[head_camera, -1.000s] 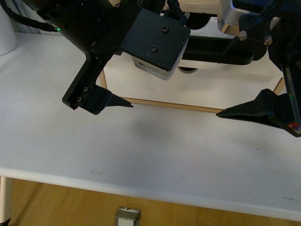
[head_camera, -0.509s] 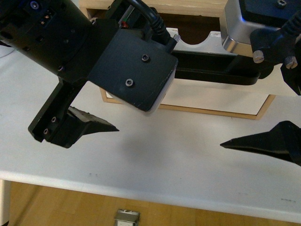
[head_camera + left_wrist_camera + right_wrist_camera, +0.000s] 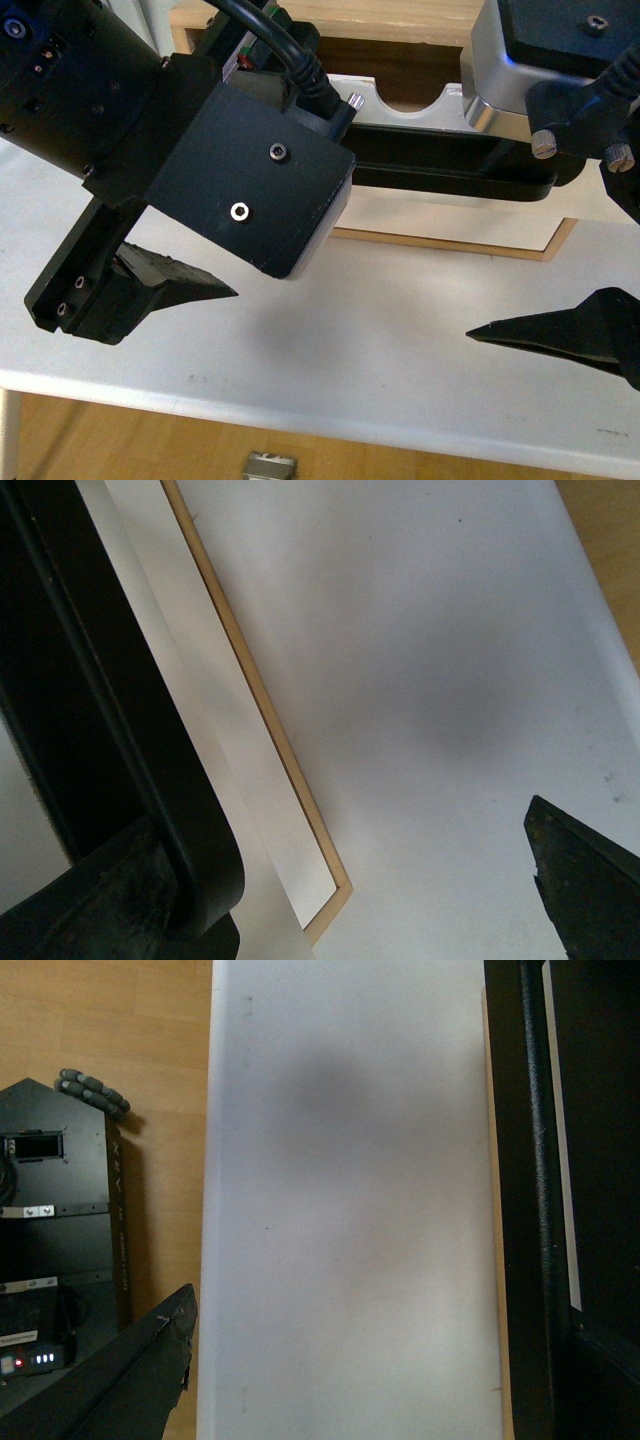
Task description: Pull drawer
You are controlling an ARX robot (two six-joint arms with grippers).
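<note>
From the left wrist view, the left gripper (image 3: 345, 860) is spread wide. One black finger (image 3: 585, 880) hangs over the bare white table (image 3: 430, 630). The other (image 3: 90, 915) sits tucked under the rounded end of the black bar handle (image 3: 90, 710). It looks pressed against the bar, though I can't be sure they touch. Between the handle and the table runs the white front of the drawer (image 3: 195, 730), then the cabinet's white lower panel, trimmed with a pale wooden edge, its lower corner down at the tabletop.

From the right wrist view, the right gripper (image 3: 385, 1345) gapes just as wide. One finger (image 3: 110, 1380) reaches out past the table's near edge, above the wooden floor (image 3: 100, 1050) and the black robot base (image 3: 55, 1210) with its small lights. The handle crosses the opposite side of the picture as a long dark bar. I can't pick the second finger out of the dark shapes there.

From the front view, the drawer stands at the far side of the table, facing the robot. Its half-round notch (image 3: 405, 100) shows in the top edge, with a dark space behind it under a wooden casing (image 3: 400, 20). The handle runs across the front between the two arms. Each gripper's lower finger points inward over the table, in front of the drawer and clear of it. The upper fingers are hidden up by the handle. Neither pincer is clamped on anything.
</note>
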